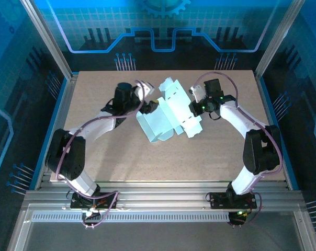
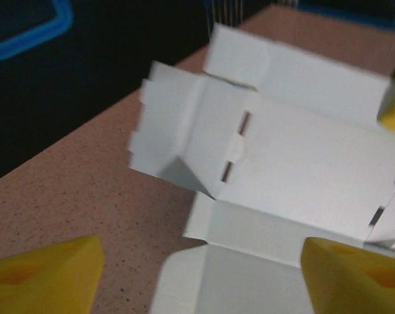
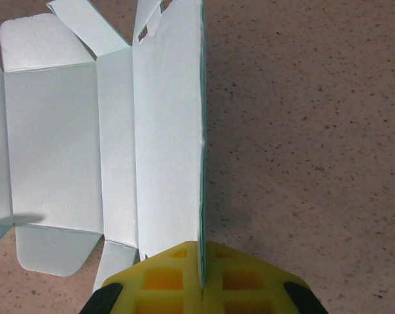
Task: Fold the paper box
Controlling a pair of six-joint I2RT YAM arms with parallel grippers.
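Paper box [image 1: 171, 112], an unfolded pale sheet, lies on the bench [image 1: 147, 162] at its far middle. In the top view its long axis slants from far left to near right. The left tool [image 1: 146, 103] sits at the sheet's left edge with its yellow fingers [image 2: 47, 275] apart, the card lying between and beyond them. The right tool [image 3: 203, 278] is clamped on the right edge panel, which stands upright. Broad bench surface lies on the near side and to the right.
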